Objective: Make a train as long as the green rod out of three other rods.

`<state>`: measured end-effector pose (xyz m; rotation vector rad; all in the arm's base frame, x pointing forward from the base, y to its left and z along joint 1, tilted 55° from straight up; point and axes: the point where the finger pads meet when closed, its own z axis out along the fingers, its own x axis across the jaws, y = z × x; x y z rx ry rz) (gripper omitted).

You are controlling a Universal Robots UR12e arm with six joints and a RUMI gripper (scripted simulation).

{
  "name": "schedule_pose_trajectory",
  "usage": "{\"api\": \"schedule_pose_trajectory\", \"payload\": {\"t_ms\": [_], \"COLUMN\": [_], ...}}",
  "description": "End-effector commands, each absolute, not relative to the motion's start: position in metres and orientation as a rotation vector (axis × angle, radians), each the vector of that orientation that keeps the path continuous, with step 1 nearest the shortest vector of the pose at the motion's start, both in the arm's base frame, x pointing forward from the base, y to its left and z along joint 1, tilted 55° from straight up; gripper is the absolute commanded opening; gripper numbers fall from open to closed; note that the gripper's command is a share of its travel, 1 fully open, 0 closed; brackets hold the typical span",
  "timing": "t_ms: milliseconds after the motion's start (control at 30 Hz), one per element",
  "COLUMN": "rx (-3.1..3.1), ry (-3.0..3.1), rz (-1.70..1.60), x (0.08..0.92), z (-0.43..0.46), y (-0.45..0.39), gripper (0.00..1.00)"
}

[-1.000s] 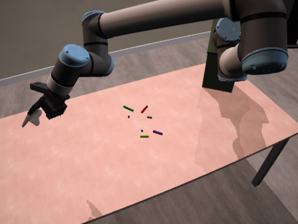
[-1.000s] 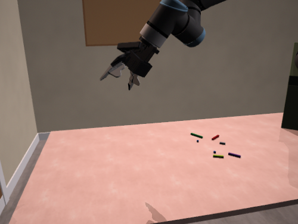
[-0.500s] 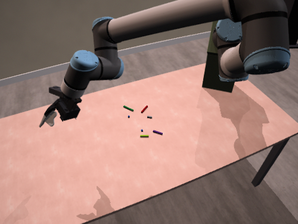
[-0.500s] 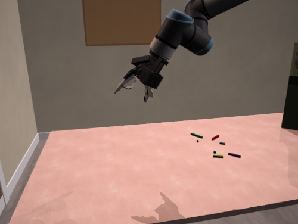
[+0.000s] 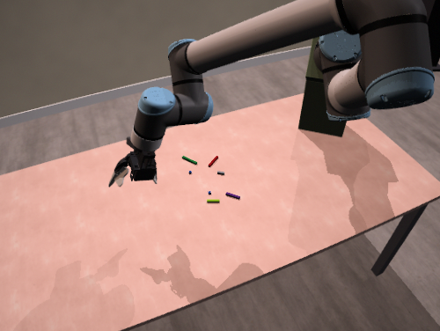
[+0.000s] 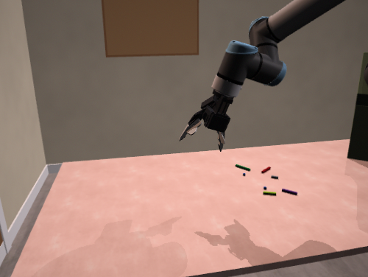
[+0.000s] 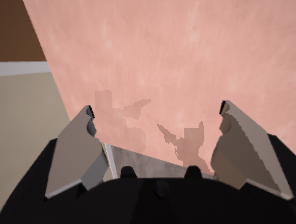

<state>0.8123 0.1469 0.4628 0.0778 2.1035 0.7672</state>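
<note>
The green rod [image 5: 189, 159] [image 6: 243, 167] lies flat on the pink table [image 5: 282, 132] [image 6: 147, 191]. Near it lie a red rod [image 5: 213, 161] [image 6: 266, 169], a short grey rod [image 5: 221, 172] [image 6: 274, 177], a purple rod [image 5: 233, 195] [image 6: 289, 191], a lime rod [image 5: 213, 201] [image 6: 269, 193] and two small blue rods [image 5: 190, 172] [image 6: 243, 174], [image 5: 209, 192] [image 6: 265, 188]. All lie apart from each other. My gripper [image 5: 133, 180] [image 6: 202, 140] [image 7: 154, 104] is open and empty, hanging above the table to the left of the rods. No rod shows in the wrist view.
A dark pedestal [image 5: 321, 114] [image 6: 358, 121] carries the arm's base at the table's far right. The table's front edge [image 5: 282, 268] runs below the rods. A wall with a brown board [image 6: 151, 27] stands behind.
</note>
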Motion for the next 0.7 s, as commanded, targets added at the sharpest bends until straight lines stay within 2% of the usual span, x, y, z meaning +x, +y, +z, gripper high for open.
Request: {"api": "schedule_pose_trajectory", "payload": {"t_ms": [0, 667], "rx": [0.186, 0.659], "ry": [2.159, 2.370], "rz": [0.867, 1.190], "x": [0.786, 0.656], "z": [0.414, 0.251], "y": [0.169, 0.256], "gripper": [1.00, 1.00]}}
